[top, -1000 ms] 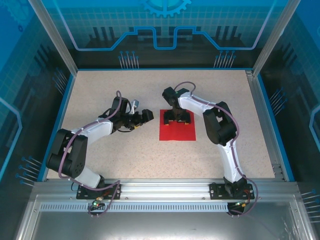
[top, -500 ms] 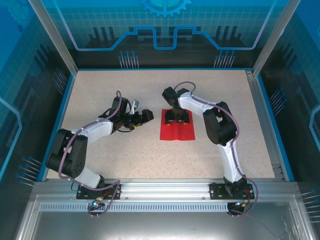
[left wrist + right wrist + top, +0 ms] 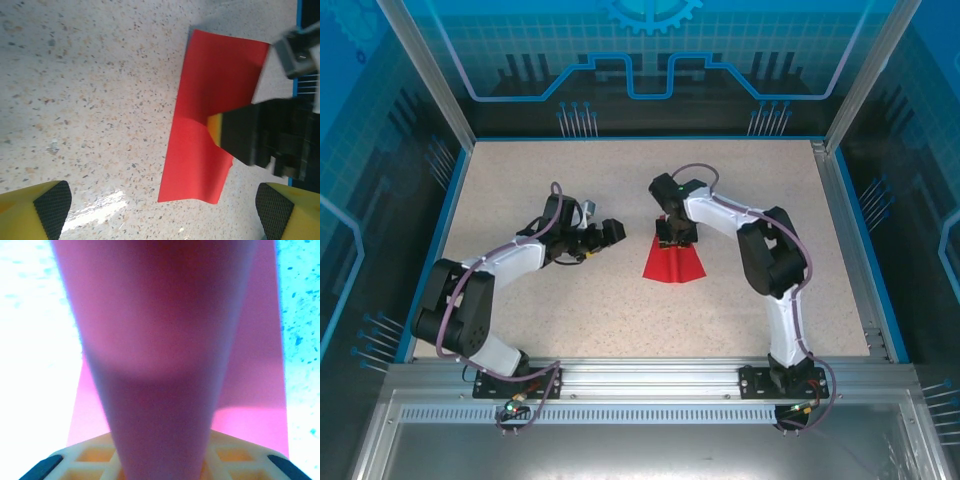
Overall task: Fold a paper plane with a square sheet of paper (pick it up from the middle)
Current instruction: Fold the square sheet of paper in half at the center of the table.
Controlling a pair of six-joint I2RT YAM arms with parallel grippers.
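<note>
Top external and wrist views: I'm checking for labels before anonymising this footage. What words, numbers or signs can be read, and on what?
No text can be read anywhere.
The square sheet of paper is plain red and unmarked.
The back wall bears a gear symbol and line graphics, no letters.

sheet of paper [image 3: 676, 264] near the middle of the counter [image 3: 570, 180], right tool [image 3: 674, 238] on its far half, left tool [image 3: 611, 231] to its left, not touching it

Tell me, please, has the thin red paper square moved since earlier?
Yes; the thin red paper square pulled its far edge inward and nearer, against the speckled tabletop.
</note>
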